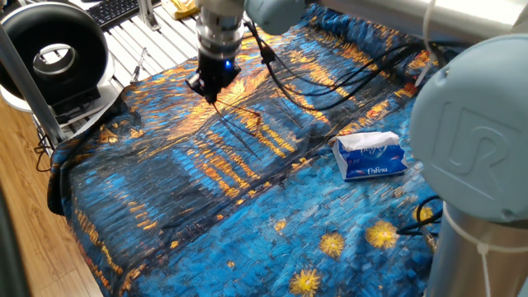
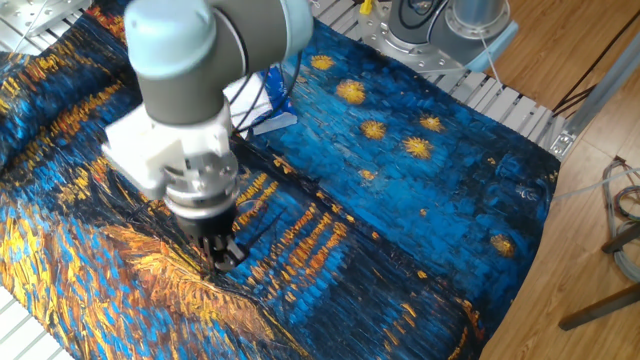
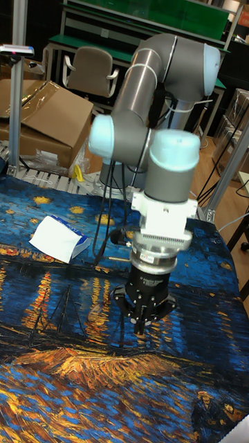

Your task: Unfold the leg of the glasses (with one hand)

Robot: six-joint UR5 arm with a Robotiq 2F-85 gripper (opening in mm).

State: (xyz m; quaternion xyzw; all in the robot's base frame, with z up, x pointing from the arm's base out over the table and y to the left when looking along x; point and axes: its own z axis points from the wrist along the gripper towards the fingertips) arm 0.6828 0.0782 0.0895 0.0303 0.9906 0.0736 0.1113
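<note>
The glasses hang as thin dark wire lines over the blue and orange painted cloth, left of the blue tissue pack. The leg runs as a straight thin wire from the frame up and left to my gripper. The gripper points down at the cloth, its fingers shut on the far end of the leg. In the other fixed view the gripper stands just over the cloth and its wrist hides the glasses. In the tall fixed view the fingertips of the gripper are pressed together.
The tissue pack lies on the cloth to one side of the arm. Black cables trail across the cloth behind the gripper. A black ring-shaped device stands off the table's left corner. The robot base fills the right side.
</note>
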